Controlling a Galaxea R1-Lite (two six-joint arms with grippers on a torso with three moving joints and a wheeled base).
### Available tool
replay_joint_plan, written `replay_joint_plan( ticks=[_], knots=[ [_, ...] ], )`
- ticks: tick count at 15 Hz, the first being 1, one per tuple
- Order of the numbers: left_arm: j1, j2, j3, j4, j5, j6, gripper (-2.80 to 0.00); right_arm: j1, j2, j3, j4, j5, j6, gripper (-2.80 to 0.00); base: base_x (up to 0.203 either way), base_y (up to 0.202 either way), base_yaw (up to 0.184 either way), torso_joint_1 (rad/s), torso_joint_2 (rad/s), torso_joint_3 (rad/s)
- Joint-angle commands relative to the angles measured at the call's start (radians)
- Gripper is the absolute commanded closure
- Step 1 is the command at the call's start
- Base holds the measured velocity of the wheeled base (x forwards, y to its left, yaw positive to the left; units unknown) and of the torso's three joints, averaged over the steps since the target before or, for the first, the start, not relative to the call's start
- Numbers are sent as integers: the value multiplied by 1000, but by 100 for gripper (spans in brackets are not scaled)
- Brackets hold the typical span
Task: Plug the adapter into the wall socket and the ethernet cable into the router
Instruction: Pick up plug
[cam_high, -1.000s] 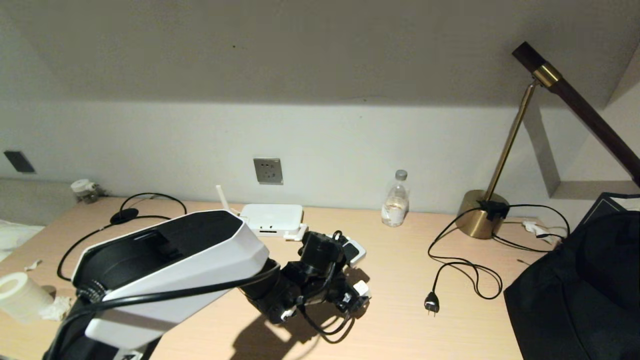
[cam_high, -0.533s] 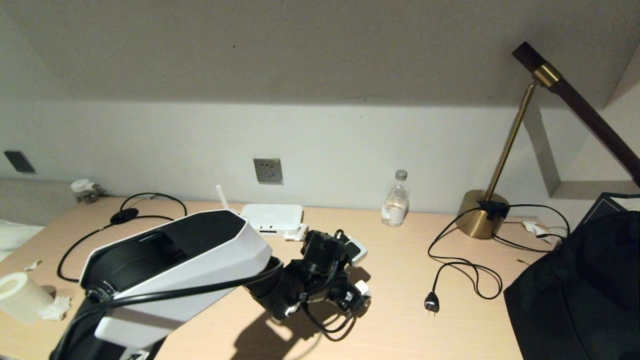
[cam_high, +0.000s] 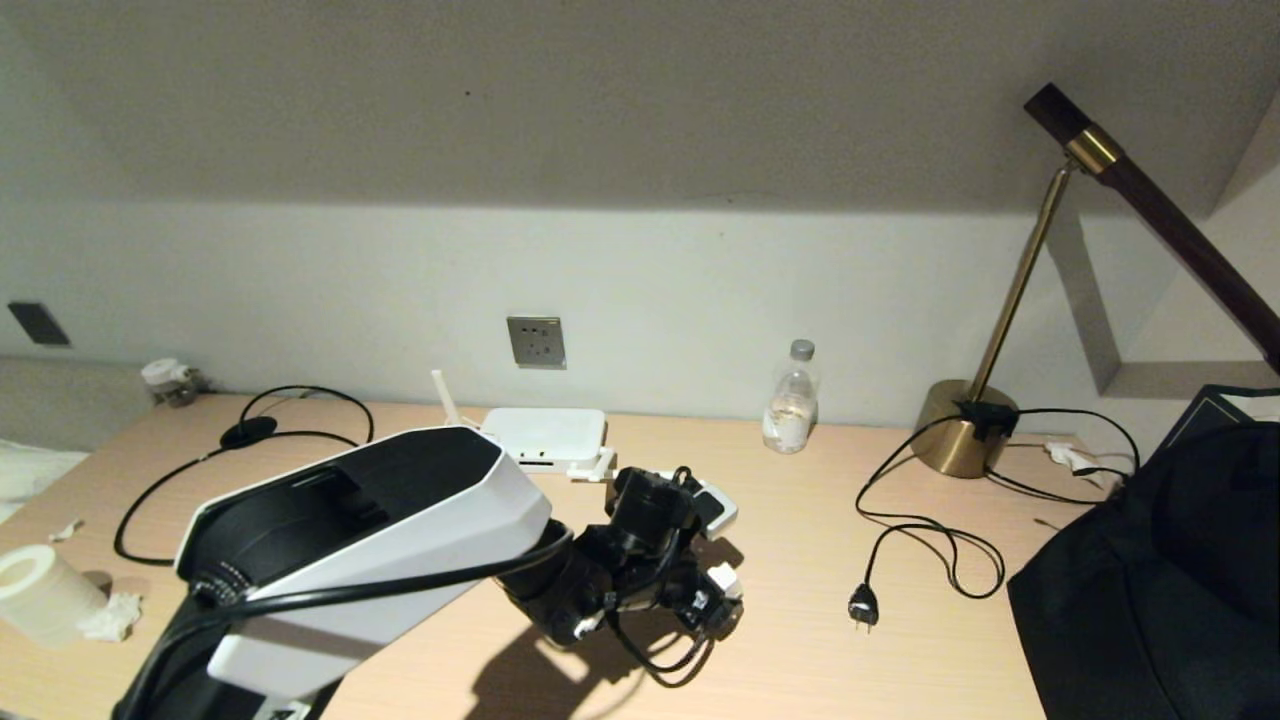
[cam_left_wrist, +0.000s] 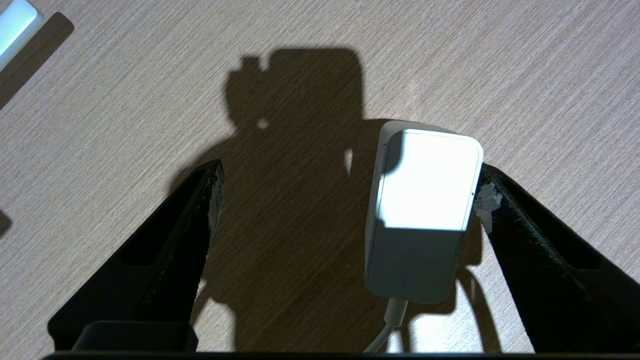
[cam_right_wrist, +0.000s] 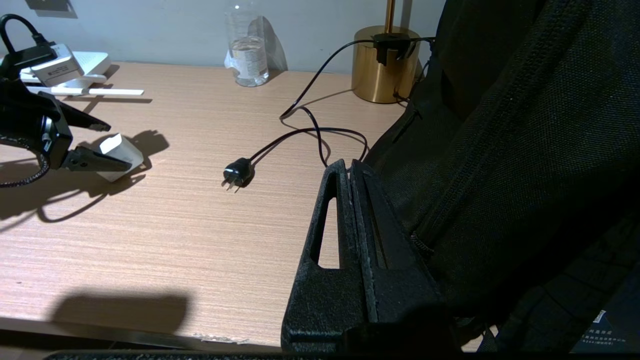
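The white adapter (cam_left_wrist: 425, 200) lies flat on the wooden desk on its thin white cord. My left gripper (cam_left_wrist: 350, 172) is open around it, pointing down; the adapter sits close against one finger (cam_left_wrist: 492, 200), with a wide gap to the other. In the head view, the left gripper (cam_high: 715, 597) hangs over the adapter (cam_high: 722, 577) at mid-desk. The white router (cam_high: 545, 435) lies by the wall under the grey wall socket (cam_high: 536, 342). The black ethernet cable (cam_high: 150, 490) loops at the far left. Beside a black bag, my right gripper (cam_right_wrist: 345, 167) is shut and empty.
A water bottle (cam_high: 792, 400) and a brass lamp base (cam_high: 962, 440) stand by the wall on the right. The lamp's black cord ends in a two-pin plug (cam_high: 863, 605). The black bag (cam_high: 1160, 580) fills the right corner. A paper roll (cam_high: 40, 595) sits at the left edge.
My left arm has edged slightly to the right over the desk. Its gripper stays open around the adapter. Nothing else has moved.
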Motion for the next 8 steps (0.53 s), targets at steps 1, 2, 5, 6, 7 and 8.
replay_joint_plan(
  ticks=[1, 2, 5, 6, 7, 8],
  knots=[
    [-1, 1, 0, -3, 0, 3, -280, 0, 2, 0, 0, 0, 0, 0, 0, 0, 0, 0, 0, 0],
    [-3, 1, -4, -2, 0, 3, -280, 0, 2, 0, 0, 0, 0, 0, 0, 0, 0, 0, 0, 0],
    [-9, -3, -10, 1, 0, 6, -280, 0, 2, 0, 0, 0, 0, 0, 0, 0, 0, 0, 0, 0],
    [-11, -7, -13, 11, 0, 7, -280, 0, 2, 0, 0, 0, 0, 0, 0, 0, 0, 0, 0, 0],
    [-15, -13, -14, 47, 0, 9, -280, 0, 2, 0, 0, 0, 0, 0, 0, 0, 0, 0, 0, 0],
    [-19, -21, -15, 93, 0, 12, -280, 0, 2, 0, 0, 0, 0, 0, 0, 0, 0, 0, 0, 0]
  ],
)
